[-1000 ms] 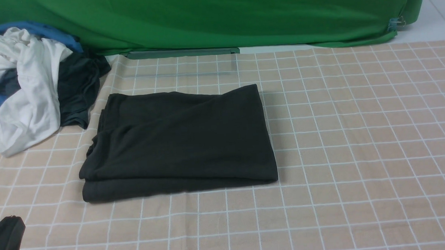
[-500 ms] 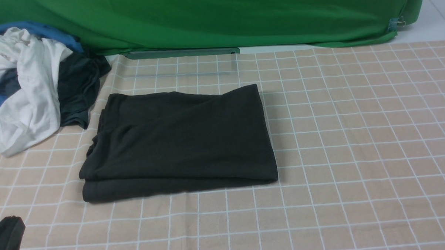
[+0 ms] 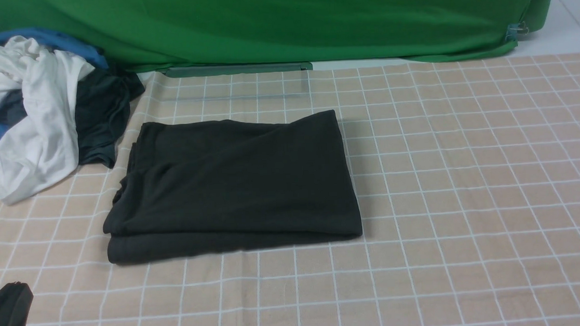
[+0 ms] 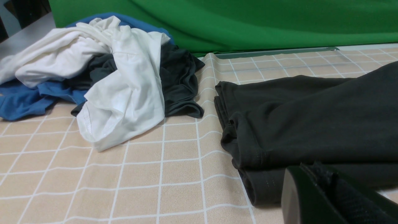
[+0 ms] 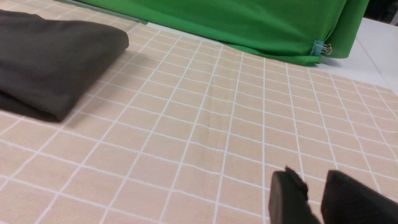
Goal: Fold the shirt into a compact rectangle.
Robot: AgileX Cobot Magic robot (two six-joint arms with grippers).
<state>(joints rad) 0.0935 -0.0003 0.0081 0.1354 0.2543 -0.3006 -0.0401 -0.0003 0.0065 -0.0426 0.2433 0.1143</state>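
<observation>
You had the shirt (image 3: 233, 184) folded into a rough rectangle, lying flat on the checked tablecloth (image 3: 465, 200) left of centre in the front view. Its stacked layers showed along the near edge and left side; the left-side layers were slightly uneven. No print or label was visible on the exposed face.

Left gripper (image 4: 335, 199): hovering, just beside the shirt's near left corner, not touching cloth as far as the wrist view showed. The dark fingers were shut on nothing. In the front view only a dark corner of the arm showed at the lower left.

Right gripper (image 5: 314, 196): over bare tablecloth, well apart from the shirt's right fold. Fingers (image 5: 287, 196) stood with a narrow gap between them, nothing held.

The pile of clothes (image 3: 42, 109) (white, blue, dark grey) sat at the far left, near the shirt's far left corner. The green backdrop (image 3: 285, 23) ran along the far edge, w/ a clip (image 5: 321, 48) at its right corner.
</observation>
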